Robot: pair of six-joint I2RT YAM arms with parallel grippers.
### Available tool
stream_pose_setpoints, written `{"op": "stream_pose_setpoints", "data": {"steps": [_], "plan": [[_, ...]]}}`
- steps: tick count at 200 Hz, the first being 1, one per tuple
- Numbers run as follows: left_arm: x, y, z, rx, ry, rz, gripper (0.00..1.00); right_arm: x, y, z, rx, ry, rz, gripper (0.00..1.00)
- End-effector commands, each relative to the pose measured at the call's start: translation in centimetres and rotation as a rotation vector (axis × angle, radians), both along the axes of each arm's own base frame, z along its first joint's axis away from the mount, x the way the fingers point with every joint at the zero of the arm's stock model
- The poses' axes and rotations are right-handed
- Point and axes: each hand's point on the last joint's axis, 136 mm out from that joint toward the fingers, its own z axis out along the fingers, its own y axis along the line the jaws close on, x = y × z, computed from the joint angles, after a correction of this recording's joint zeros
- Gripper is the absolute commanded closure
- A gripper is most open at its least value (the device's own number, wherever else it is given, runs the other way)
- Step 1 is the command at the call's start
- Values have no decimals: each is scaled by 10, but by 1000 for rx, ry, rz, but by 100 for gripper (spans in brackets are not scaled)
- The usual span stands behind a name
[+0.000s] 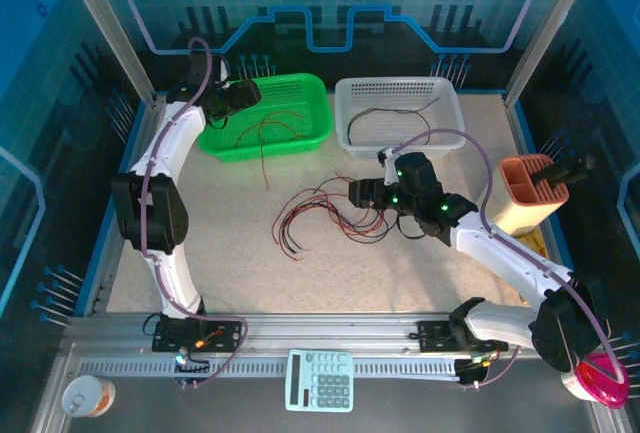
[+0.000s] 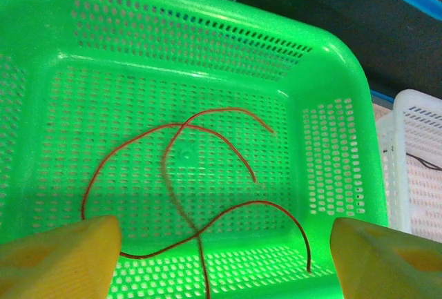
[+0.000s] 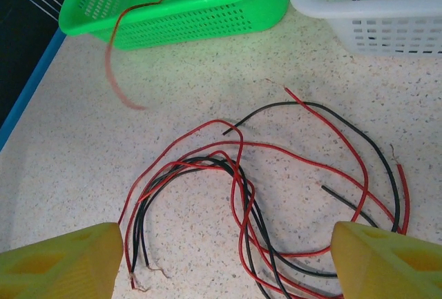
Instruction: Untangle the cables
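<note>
My right claw [image 3: 222,252], jaws apart (left claw [image 2: 221,254] likewise, farther off), hangs just over the cables [image 3: 238,175] sprawled crosswise.

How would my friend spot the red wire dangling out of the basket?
Find the green perforated plastic basket at the far left of the table, beside the white plastic basket. One thin red wire droops over its near rim. It hangs alone, apart from the red-and-black tangle mid-table.

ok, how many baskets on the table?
2. Green basket at the far left-centre, red cables inside, one trailing over its rim; white basket just right of it, black cable inside.
</note>
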Motion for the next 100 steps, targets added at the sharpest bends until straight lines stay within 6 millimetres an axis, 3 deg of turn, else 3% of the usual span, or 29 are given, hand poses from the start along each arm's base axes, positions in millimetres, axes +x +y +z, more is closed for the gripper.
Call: {"op": "stream_pose_setpoints", "data": {"steps": [1, 48, 66, 100], "plan": [[-1, 13, 18, 57, -10, 21, 18, -1, -1, 15, -1, -27, -11, 20], [-11, -1, 25, -8, -12, -28, 18, -1, -3, 13, -7, -21, -17, 20], [-32, -12, 19, -41, -24, -44, 18, -1, -4, 13, -12, -23, -22, 20], [-88, -28, 0, -47, -50, -61, 18, -2, -3, 10, -14, -14, -9, 20]]}}
